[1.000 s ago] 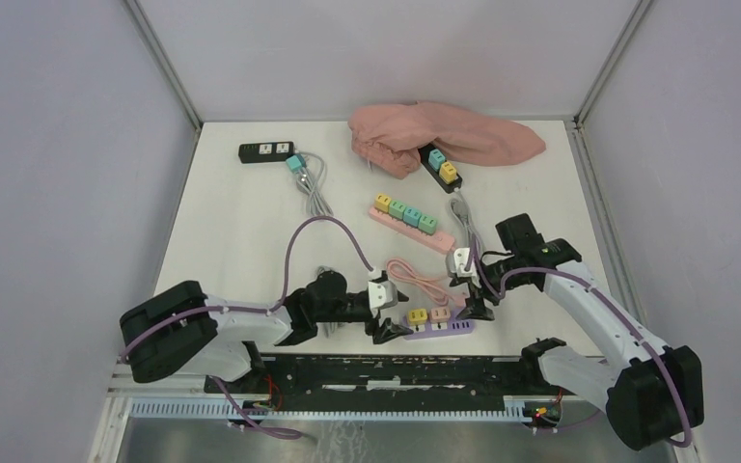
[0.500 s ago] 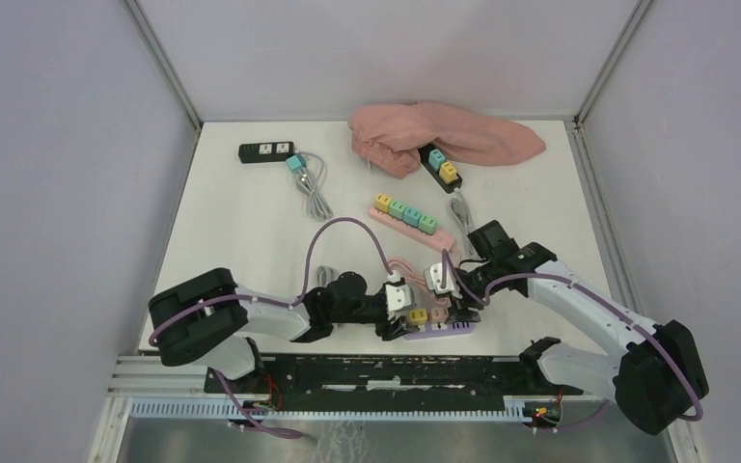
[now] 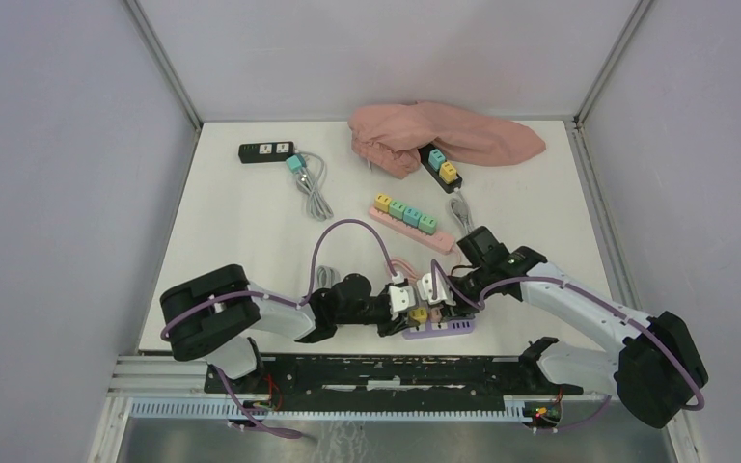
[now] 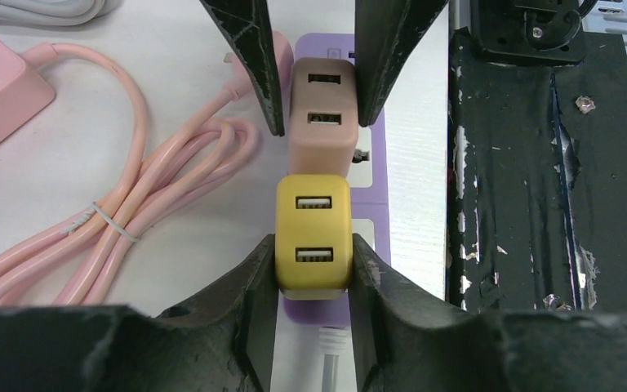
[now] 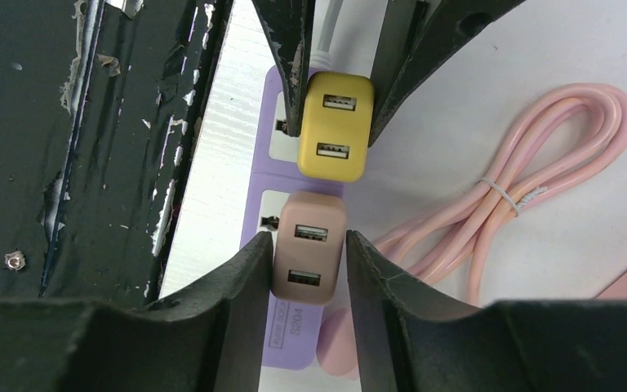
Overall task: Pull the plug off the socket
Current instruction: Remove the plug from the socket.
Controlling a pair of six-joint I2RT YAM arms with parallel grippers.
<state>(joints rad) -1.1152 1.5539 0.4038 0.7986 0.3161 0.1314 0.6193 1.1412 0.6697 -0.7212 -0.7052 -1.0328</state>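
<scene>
Left gripper (image 4: 313,260) is pinching the yellow plug (image 4: 313,233) by its two sides, jaws tight on it. That plug sits in the purple power strip (image 3: 455,328), which lies at the near table edge just beside the black rail (image 4: 522,180). Touching it on the strip is the pink plug (image 5: 308,257), also seated. The right gripper (image 5: 308,242) has its jaws on both flanks of the pink plug; it looks almost pinched, but contact on one side is hard to confirm from the wrist views. A coiled pink cable (image 4: 171,163) lies just beside the strip on the far side. Progress: left grasp set, right jaws still closing, neither plug lifted out, so the pull itself is not yet done. The strip may lift with the plugs.
</scene>
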